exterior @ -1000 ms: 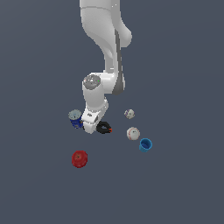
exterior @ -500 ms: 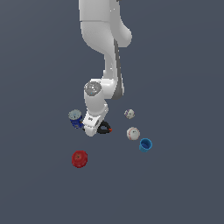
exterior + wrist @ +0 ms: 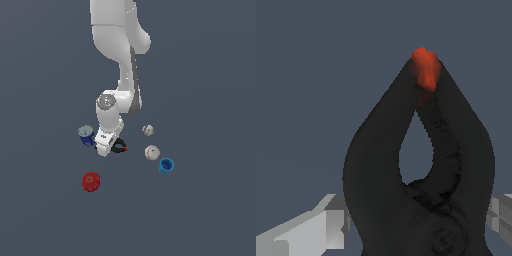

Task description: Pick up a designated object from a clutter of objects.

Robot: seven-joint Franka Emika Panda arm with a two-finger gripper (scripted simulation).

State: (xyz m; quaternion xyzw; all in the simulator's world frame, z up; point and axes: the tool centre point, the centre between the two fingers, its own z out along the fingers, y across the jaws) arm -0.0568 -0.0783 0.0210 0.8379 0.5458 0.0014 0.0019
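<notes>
The designated object, a black spring clamp [image 3: 120, 147] with an orange-red jaw tip, lies on the dark floor in the clutter of objects. In the wrist view the clamp [image 3: 421, 165] fills the picture, tip pointing away. My gripper [image 3: 110, 150] is down at floor level over the clamp's handle end. It is open, with a grey finger [image 3: 311, 230] on one side of the clamp and the other finger [image 3: 501, 215] on the opposite side. The hand hides part of the clamp in the exterior view.
A blue can [image 3: 86, 135] with a silver top stands close to the hand on the exterior view's left. Two whitish balls [image 3: 147, 130] [image 3: 152, 152] and a light-blue cup [image 3: 166, 165] lie to the right. A red round cap [image 3: 90, 181] sits nearer the camera.
The hand has come down a little further onto the clamp. The clamp and the other items have not moved.
</notes>
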